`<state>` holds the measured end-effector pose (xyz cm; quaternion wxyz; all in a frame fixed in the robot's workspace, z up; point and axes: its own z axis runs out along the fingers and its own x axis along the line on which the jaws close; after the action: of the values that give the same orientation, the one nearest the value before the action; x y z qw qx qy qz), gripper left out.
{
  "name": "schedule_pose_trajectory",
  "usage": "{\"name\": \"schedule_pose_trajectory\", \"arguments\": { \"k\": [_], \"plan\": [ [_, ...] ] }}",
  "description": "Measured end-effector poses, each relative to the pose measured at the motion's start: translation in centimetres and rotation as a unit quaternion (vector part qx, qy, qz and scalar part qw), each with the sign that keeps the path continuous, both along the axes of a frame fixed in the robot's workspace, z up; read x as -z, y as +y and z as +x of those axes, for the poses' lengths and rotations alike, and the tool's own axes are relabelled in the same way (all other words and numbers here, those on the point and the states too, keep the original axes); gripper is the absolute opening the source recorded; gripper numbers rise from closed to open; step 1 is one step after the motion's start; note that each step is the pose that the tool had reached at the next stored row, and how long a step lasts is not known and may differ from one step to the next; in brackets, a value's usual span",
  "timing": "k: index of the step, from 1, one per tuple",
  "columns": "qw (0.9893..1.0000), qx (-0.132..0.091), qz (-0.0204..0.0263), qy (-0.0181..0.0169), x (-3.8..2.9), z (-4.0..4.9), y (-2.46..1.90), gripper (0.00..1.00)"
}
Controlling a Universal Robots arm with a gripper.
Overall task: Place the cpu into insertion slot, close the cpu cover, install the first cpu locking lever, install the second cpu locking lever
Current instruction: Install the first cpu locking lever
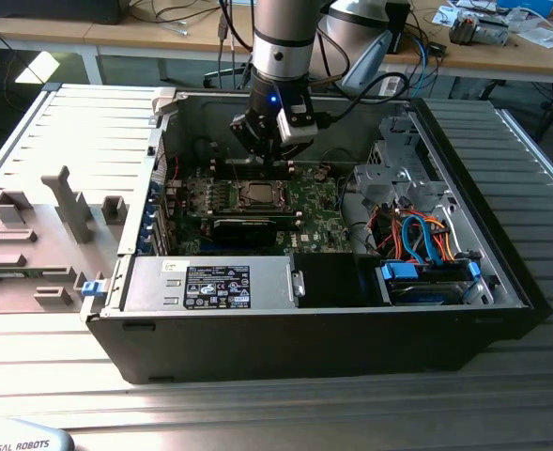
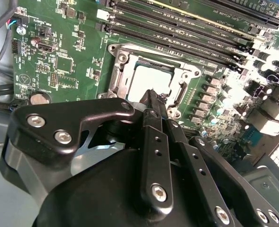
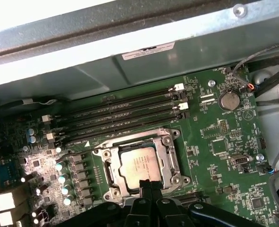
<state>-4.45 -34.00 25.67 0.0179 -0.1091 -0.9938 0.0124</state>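
The cpu [image 3: 138,163] [image 2: 151,79] lies flat in the insertion slot [image 3: 175,166] on the green motherboard, its silvery top showing. The cpu cover [image 3: 130,144] [image 2: 118,75], a silvery frame, lies around the chip. My gripper [image 3: 148,183] [image 2: 151,97] is shut, with its black fingertips together a little above the middle of the socket. Nothing shows between the fingers. In the exterior view the gripper [image 1: 258,156] hangs inside the open computer case, right above the socket [image 1: 254,194].
Long black memory slots [image 3: 125,111] run beside the socket, and a coin battery [image 3: 229,100] sits further off. A black card [image 1: 248,227], the power supply [image 1: 210,284] and a drive bay with coloured cables [image 1: 426,246] crowd the case. The case walls [image 1: 166,141] close in around.
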Motion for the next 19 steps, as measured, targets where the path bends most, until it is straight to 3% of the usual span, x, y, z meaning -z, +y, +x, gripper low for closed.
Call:
{"name": "schedule_pose_trajectory", "arguments": {
  "k": [19],
  "plan": [
    [0.9996, -0.028, 0.0, 0.0, 0.0, 0.0, 0.0, 0.11]
  ]
}}
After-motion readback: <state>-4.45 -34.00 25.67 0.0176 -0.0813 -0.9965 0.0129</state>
